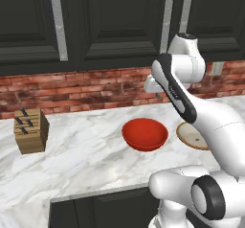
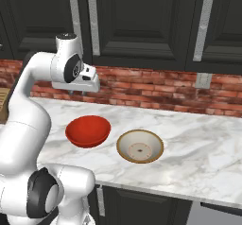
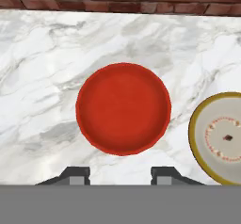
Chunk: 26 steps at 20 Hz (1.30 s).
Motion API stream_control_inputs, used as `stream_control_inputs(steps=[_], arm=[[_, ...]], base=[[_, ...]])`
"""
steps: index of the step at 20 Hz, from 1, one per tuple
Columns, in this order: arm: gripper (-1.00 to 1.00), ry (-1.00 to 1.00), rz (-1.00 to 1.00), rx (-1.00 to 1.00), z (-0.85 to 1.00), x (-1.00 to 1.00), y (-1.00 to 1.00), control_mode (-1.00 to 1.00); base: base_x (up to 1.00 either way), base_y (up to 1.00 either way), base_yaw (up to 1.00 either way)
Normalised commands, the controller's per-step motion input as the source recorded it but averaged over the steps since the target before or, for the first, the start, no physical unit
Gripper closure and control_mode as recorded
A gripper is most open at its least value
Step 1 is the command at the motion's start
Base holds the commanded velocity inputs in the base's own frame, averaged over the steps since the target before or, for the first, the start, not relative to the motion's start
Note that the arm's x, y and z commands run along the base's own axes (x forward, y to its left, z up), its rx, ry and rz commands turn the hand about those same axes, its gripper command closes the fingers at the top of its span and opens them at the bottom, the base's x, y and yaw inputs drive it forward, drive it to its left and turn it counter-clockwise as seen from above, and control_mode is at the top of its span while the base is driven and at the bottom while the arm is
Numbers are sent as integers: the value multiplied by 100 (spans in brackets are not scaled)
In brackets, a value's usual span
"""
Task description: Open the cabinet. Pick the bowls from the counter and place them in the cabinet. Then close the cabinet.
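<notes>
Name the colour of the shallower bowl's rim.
Tan-yellow rim on the shallower bowl, clearest in the right base view.

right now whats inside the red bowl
Nothing: the red bowl looks empty in the hand view, just its glossy red inside. It sits on the counter; the marble directly beneath it is covered.

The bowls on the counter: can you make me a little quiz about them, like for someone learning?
1. True or false: the red bowl and the tan-rimmed bowl sit on the counter.
2. Are the cabinet doors open or shut?
3. In the hand view, the gripper hangs above: A the red bowl, B the knife block, C the brick wall.

Key: 1 true. 2 shut. 3 A.
</notes>
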Motion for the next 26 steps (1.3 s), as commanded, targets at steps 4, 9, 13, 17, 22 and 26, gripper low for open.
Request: stream_control_inputs(steps=[4,9,13,17,22,26], arm=[[-100,-12,0,0,3,-26,0,-100],[-100,-26,0,0,27,-46,-9,-100],[-100,-31,-1,0,64,-29,-13,-100],[-100,-36,-3,0,63,-22,-14,-100],[-100,-33,-3,0,35,-15,-8,-100],[-100,-20,-4,0,31,-3,-10,-100]], base=[[0,0,0],[0,0,0],[0,0,0],[0,0,0],[0,0,0],[0,0,0]])
